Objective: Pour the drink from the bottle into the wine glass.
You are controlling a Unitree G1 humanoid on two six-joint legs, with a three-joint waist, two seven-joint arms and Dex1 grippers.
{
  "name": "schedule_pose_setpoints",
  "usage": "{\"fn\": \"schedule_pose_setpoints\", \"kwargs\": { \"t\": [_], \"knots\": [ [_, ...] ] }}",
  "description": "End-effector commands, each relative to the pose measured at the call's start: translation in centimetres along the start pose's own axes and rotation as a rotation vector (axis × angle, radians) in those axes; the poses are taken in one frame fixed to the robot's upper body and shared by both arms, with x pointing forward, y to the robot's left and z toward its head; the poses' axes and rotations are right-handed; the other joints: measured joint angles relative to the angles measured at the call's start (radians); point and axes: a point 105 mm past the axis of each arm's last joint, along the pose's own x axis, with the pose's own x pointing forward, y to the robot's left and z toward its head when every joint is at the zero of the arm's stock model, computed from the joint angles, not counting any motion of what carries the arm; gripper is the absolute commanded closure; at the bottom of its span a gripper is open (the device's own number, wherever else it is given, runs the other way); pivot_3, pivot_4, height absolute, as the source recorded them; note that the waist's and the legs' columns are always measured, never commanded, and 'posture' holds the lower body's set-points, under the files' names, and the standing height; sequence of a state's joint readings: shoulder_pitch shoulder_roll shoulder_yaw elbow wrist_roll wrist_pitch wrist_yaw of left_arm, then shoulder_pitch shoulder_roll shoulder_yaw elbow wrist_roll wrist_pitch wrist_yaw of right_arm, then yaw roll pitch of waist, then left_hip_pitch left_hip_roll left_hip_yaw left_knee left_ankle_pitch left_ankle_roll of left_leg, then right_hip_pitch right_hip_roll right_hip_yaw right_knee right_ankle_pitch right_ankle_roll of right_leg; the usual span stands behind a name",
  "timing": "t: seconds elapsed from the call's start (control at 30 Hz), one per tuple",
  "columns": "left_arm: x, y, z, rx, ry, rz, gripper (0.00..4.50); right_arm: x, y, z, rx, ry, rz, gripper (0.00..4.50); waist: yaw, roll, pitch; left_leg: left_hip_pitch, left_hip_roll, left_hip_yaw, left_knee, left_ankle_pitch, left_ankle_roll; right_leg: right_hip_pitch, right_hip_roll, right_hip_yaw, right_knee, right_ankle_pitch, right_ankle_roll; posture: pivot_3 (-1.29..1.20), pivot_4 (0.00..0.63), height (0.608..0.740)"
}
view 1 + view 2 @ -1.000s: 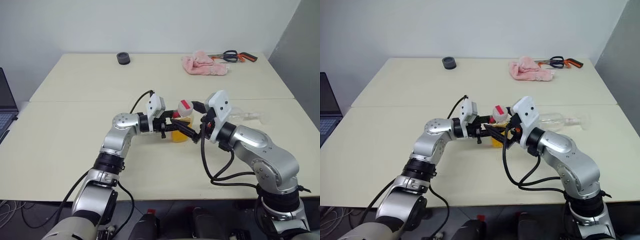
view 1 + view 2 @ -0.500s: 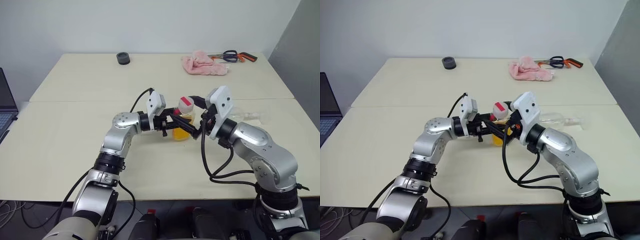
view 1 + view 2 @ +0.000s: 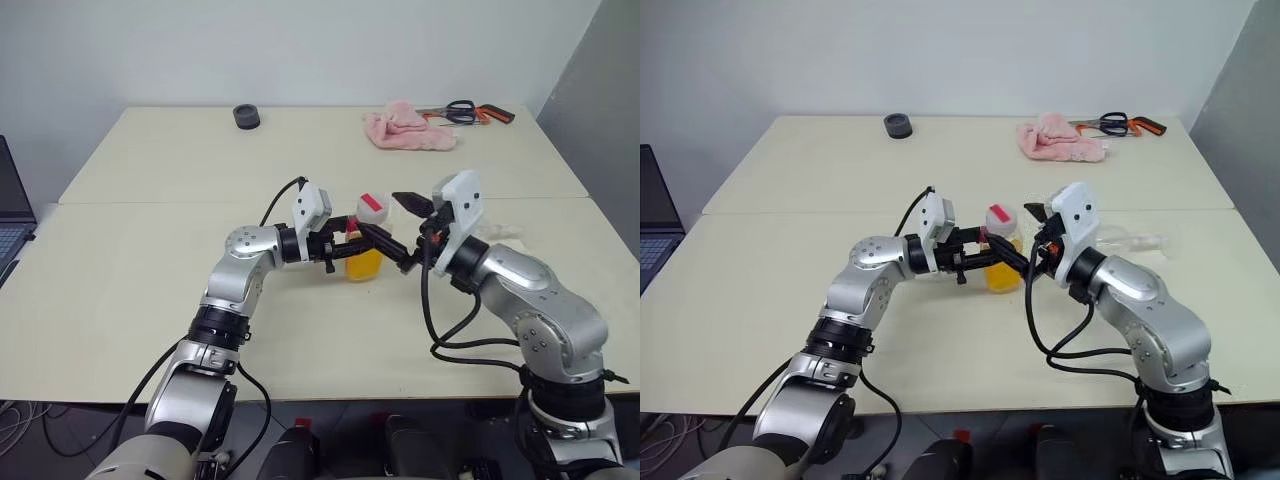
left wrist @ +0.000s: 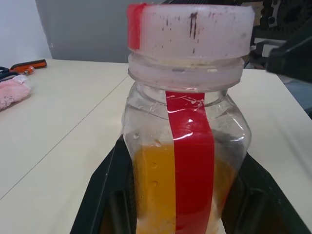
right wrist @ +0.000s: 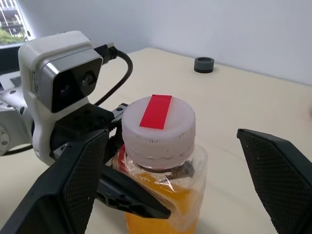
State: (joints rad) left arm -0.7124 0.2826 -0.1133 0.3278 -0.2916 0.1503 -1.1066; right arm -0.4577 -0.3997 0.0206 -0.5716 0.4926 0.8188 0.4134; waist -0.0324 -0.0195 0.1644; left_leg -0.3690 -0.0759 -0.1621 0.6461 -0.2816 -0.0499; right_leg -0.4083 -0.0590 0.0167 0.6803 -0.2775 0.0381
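I'm gripping the bottle in my left gripper, jaws clamped on its body, upright over the table, drink filling its lower half. My right gripper is hovering beside the cap, jaws spread wide, empty.

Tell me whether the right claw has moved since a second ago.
Yes. The right claw, open, has drawn back toward the robot's right, away from the bottle that the left claw holds in place; it was around the cap before.
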Motion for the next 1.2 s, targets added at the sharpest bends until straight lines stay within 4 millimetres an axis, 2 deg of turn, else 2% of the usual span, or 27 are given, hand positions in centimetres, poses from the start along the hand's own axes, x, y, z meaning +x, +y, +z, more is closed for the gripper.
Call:
{"fn": "schedule_pose_setpoints", "kwargs": {
  "t": [0.03,0.27,0.57,0.83,1.2],
  "knots": [
    [-0.1,0.0,1.9,0.046,-0.054,-0.006,2.83,-0.1,1.2,1.8,-0.092,-0.053,0.042,0.0,0.0,0.0,0.0,0.0,0.0,0.0,0.0,0.0,0.0,0.0,0.0,0.0,0.0,0.0,0.0,0.0,0.15,0.74],
    [0.0,0.1,1.8,0.046,-0.051,-0.01,2.83,1.1,1.6,1.7,-0.135,-0.059,0.027,0.0,0.0,0.0,0.0,0.0,0.0,0.0,0.0,0.0,0.0,0.0,0.0,0.0,0.0,0.0,0.0,0.0,0.15,0.74],
    [-0.1,0.0,1.8,0.045,-0.046,-0.012,2.83,1.6,0.8,2.2,-0.145,-0.088,-0.02,0.0,0.0,0.0,0.0,0.0,0.0,0.0,0.0,0.0,0.0,0.0,0.0,0.0,0.0,0.0,0.0,0.0,0.15,0.74],
    [-0.1,0.0,1.7,0.044,-0.044,-0.014,2.83,1.2,-0.4,2.1,-0.136,-0.087,-0.069,0.0,0.0,0.0,0.0,0.0,0.0,0.0,0.0,0.0,0.0,0.0,0.0,0.0,0.0,0.0,0.0,0.0,0.15,0.74],
    [-0.1,-0.1,1.6,0.043,-0.038,-0.02,2.83,0.6,-0.4,1.8,-0.108,-0.078,-0.066,0.0,0.0,0.0,0.0,0.0,0.0,0.0,0.0,0.0,0.0,0.0,0.0,0.0,0.0,0.0,0.0,0.0,0.15,0.74]
  ]
}}
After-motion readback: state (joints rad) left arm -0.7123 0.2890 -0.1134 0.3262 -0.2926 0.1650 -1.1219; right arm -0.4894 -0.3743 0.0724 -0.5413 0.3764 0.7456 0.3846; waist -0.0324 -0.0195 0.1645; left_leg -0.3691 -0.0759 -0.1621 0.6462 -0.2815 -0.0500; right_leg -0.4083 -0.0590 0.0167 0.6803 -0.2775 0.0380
